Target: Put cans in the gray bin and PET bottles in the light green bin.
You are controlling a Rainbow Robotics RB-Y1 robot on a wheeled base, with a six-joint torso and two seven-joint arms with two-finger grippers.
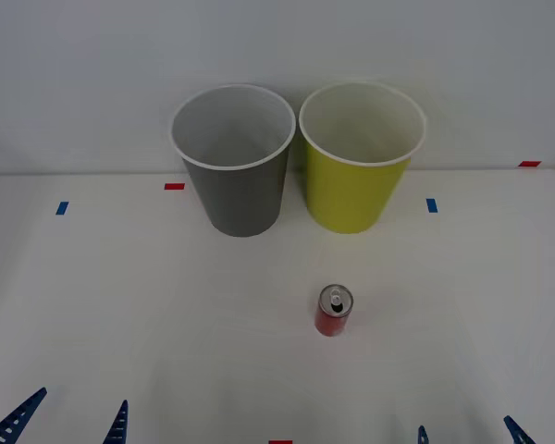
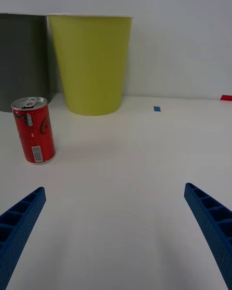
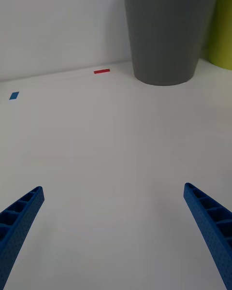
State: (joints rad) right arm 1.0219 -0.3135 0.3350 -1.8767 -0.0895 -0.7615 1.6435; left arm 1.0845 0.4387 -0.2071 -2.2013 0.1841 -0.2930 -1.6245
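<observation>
The smooth white bench [image 1: 92,305] carries two tall tapered round bins side by side at its far edge: the matte gray bin [image 1: 236,180] and the yellow-green bin [image 1: 356,185], both white-rimmed. The small red cylindrical can [image 1: 333,311], silver-topped, stands upright in front of the yellow-green bin, well apart. At the near edge, the left end effector [image 1: 69,421] and right end effector [image 1: 467,433] hover, ribbed blue fingers spread wide, empty, partly cut off.

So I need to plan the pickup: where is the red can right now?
In the front view the red can stands upright on the table, right of centre, in front of the yellow-green bin.
</observation>
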